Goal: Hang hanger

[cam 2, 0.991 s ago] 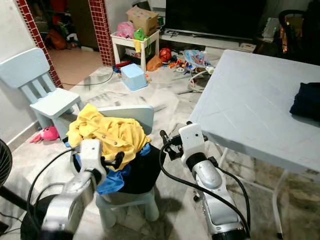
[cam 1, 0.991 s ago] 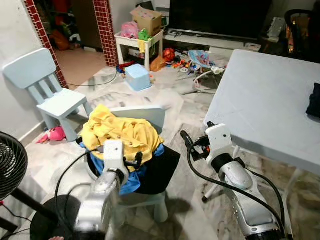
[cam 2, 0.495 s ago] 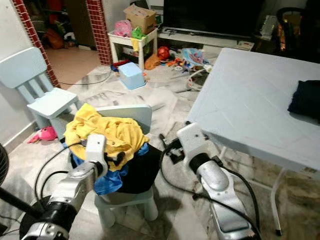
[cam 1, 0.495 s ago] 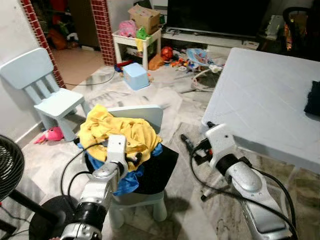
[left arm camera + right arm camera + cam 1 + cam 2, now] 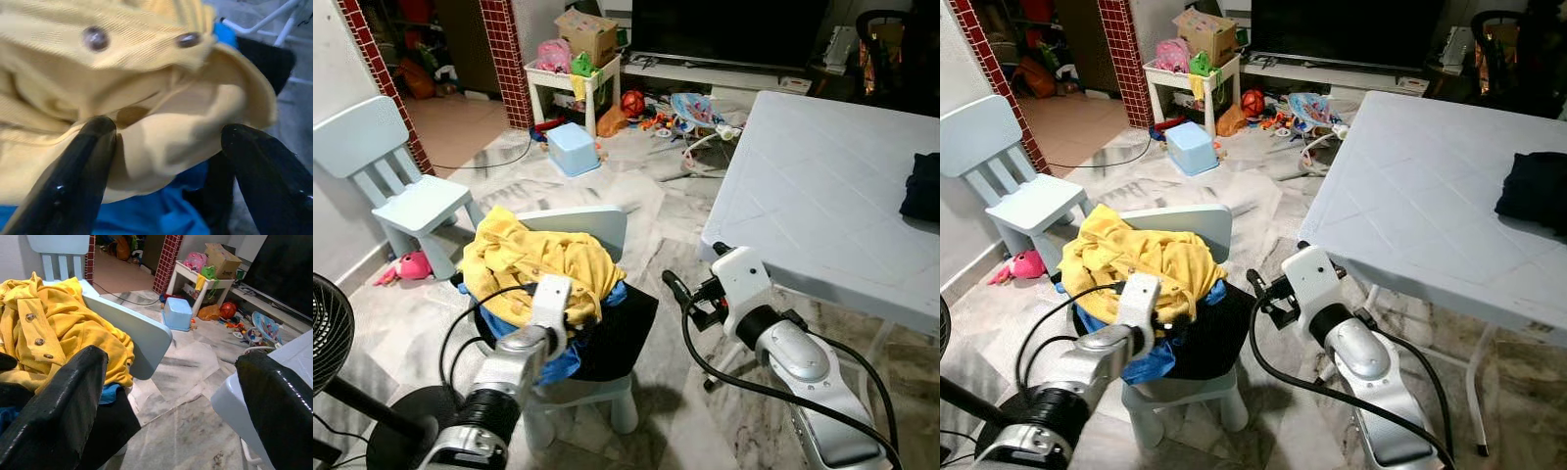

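Left gripper [image 5: 161, 147] is pressed into the yellow shirt [image 5: 533, 262] on the small chair [image 5: 578, 230], jaws spread wide, fabric between the fingers but not clamped. Right gripper [image 5: 674, 290] hangs at the pile's 3 o'clock, just off the white table [image 5: 822, 196] edge, jaws open, holding nothing. Can't make out a hanger in the clothes pile.

Both head eyes look forward and down from above, the yellow shirt [image 5: 540, 262] at seven o'clock and the table [image 5: 822, 186] at two, while the left wrist view presses close against that shirt and the right wrist view sees it from farther back.
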You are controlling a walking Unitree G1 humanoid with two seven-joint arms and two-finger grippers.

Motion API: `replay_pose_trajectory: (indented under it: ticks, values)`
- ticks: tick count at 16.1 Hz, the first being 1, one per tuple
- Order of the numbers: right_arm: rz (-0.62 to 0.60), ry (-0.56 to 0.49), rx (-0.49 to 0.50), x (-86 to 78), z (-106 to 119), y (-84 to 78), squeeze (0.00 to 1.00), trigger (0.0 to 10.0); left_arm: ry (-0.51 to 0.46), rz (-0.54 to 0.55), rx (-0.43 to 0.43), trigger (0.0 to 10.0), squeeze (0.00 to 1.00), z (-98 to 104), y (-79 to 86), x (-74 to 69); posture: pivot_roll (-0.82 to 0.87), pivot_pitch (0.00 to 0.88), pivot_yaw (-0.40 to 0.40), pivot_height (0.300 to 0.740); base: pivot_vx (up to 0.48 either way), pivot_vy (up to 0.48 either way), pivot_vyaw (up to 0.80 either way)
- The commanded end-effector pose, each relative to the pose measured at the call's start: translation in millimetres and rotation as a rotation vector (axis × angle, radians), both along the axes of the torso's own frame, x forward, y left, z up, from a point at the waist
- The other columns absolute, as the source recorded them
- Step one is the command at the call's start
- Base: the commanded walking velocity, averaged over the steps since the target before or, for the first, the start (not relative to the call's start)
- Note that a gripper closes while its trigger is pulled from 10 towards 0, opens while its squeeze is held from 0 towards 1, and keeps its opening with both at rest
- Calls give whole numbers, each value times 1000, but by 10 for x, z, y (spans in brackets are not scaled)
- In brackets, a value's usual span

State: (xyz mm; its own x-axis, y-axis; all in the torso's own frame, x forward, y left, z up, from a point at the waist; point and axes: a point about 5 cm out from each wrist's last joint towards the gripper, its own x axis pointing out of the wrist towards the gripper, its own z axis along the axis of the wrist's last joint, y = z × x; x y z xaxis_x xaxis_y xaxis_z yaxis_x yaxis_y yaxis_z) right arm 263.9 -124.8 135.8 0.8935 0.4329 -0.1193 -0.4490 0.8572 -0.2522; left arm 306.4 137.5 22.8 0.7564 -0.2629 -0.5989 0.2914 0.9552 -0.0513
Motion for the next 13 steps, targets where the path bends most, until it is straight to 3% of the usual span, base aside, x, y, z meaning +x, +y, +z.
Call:
replay_pose_trajectory:
  ticks: [1,5,10,13]
  values:
    - [21,-17,-5,-10,51,45,0,10000,-6,-30,42,0,0,-7,63,4,-193,0,-5,740,0,0,0]
    - [24,-16,-7,13,44,59,0,10000,-21,-66,104,0,0,-20,153,-6,-185,0,-4,740,0,0,0]
    - [22,-21,-19,8,29,60,0,10000,-39,-74,123,0,0,-16,193,12,-189,0,1,740,0,0,0]
    - [14,-28,-24,20,27,60,0,10000,-110,-114,143,0,0,67,189,43,-185,0,6,740,0,0,0]
